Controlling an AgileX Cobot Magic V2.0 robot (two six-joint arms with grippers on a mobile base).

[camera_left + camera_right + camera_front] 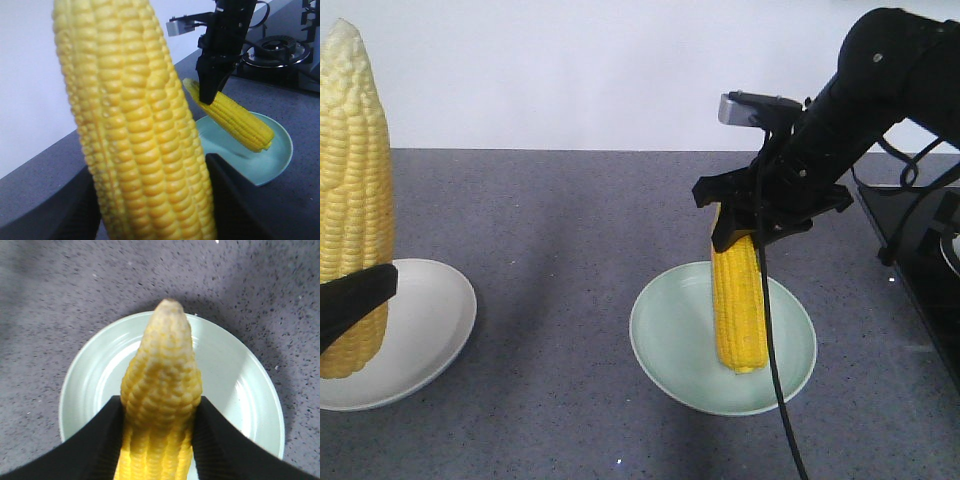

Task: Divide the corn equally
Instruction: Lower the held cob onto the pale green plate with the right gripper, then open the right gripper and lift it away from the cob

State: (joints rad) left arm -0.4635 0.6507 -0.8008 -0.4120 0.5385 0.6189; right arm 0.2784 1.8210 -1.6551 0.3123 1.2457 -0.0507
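A: Front view. Report containers and contents.

B: Two plates on the grey speckled counter (570, 300). The white plate (430, 330) sits at the left edge; a corn cob (350, 190) stands upright over it, pale tip up, with one black finger of the left gripper (355, 295) crossing its lower part. Whether the cob's base touches the plate cannot be determined. The green plate (675, 350) is to the right; a second cob (740, 310) stands almost upright in it, blunt end down on the plate surface.

A: Right gripper condition?

B: The right gripper (740, 235) is clamped on the upper end of the second cob. A black cable (775, 380) hangs in front of the green plate.

A: Left wrist view.

B: The first cob (135, 125) fills the frame, seated between the two black fingers (235, 200) of the left gripper, which are closed against its sides. Behind it, the green plate (275, 155) holds the second cob (240, 122), tilted, lower end on the plate, upper end in the right gripper (207, 90). A gas hob (280, 50) lies beyond.

A: Right wrist view.

B: The second cob (160, 390) is pinched between both black fingers (90, 440), pale tip pointing away, directly over the green plate (95, 375). No other item is in that plate.
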